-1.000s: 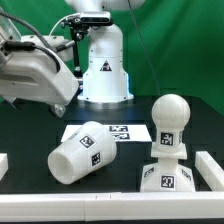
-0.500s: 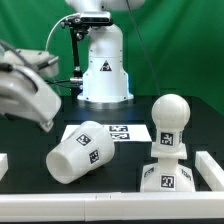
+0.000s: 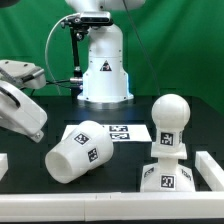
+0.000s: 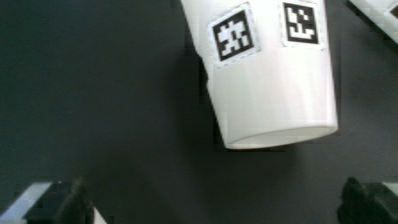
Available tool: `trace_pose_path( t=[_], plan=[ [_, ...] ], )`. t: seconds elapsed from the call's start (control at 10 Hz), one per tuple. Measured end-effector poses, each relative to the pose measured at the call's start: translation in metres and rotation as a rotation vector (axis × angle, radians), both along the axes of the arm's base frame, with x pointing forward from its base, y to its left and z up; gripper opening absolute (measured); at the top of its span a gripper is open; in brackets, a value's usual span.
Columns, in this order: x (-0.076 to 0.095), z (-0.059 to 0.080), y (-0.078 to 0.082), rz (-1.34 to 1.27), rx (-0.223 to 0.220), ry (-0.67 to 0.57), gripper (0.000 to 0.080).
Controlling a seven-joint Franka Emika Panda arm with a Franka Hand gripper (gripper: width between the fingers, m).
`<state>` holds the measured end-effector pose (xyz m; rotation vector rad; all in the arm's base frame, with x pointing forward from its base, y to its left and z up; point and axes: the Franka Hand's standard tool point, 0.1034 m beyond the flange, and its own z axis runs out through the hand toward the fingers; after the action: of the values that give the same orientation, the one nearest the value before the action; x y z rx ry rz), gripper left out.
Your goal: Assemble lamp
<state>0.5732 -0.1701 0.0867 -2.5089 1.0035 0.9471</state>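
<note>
The cup-shaped white shade (image 3: 80, 150) lies on its side on the black table, at the front left of the exterior view. It also shows in the wrist view (image 4: 267, 70), with its open mouth toward my fingers. The round-headed bulb (image 3: 169, 118) stands upright on the blocky base (image 3: 166, 178) at the right. My gripper (image 3: 35, 128) hangs at the exterior view's left, above and beside the shade, touching nothing. In the wrist view the gripper (image 4: 214, 205) is open wide and empty, with one fingertip (image 4: 54, 200) at each side and only bare table between them.
The marker board (image 3: 128, 132) lies flat behind the shade. The big white robot pedestal (image 3: 103, 65) stands at the back centre. White rails border the table at the left (image 3: 3, 165), the right (image 3: 210, 168) and the front (image 3: 100, 205).
My arm has swung toward the exterior view's left and dropped lower. The shade has rolled slightly to the left; the bulb and base have not moved.
</note>
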Motion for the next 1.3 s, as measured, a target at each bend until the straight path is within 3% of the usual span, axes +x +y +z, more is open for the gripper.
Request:
trace_pose_path(
  t=[0.3,0.6,0.8,1.0,1.3],
  plan=[
    [-0.006,-0.020,0.001,-0.046,0.003,0.042,0.0699],
    [0.000,-0.035,0.023,-0.060,-0.001,0.053,0.0699],
    [-0.005,-0.047,0.029,-0.051,-0.002,0.073,0.0699],
    [-0.028,-0.053,0.021,-0.065,0.052,0.171,0.0699],
    [-0.048,-0.060,0.017,-0.065,0.126,0.331,0.0699]
  ],
)
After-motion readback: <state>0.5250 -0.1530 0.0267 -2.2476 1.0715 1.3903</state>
